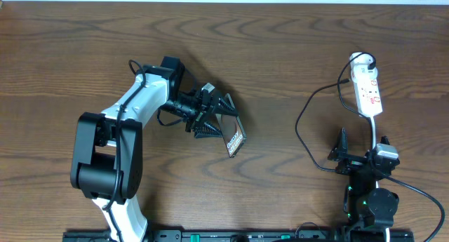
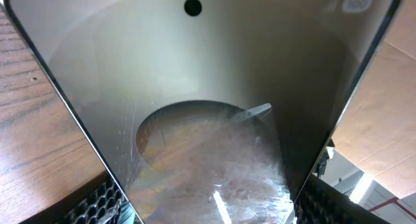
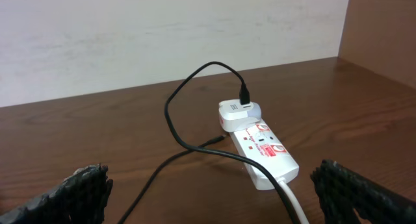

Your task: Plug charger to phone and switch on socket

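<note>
Left pincer: the left gripper [image 1: 223, 125] is clamped on the phone [image 1: 236, 137]. The left wrist view shows the slab wedged between the ribbed pads [image 2: 97, 203] at its lower corners.
Phone: held just left of the table's middle, tilted, with its free end pointing right and slightly near. It is well apart from the socket.
Right pincer: the right gripper [image 1: 342, 149] is spread apart and holds nothing. It sits at the near right, facing the far edge.
Charger: the charger [image 1: 300, 126] runs from the white adapter [image 3: 237, 112] on the socket's far end, loops left, then curves back near the right gripper. I cannot tell for certain where its plug tip lies.
Socket: the socket [image 1: 368, 91] lies flat at the far right, its white lead [image 1: 374, 130] trailing toward the right arm.
Risk, phone slip: the grip is only on one end, so a push from the plug could probably pivot or slide the slab out.
Risk, cable drag: the loop is slack but short, so pulling it left may tug the socket across the table [image 1: 280, 31] or unseat the adapter.
Risk, missed port: the thin tip may twist in the grasp and miss the port.
Risk, switch: pressing one end could tip the light strip.
</note>
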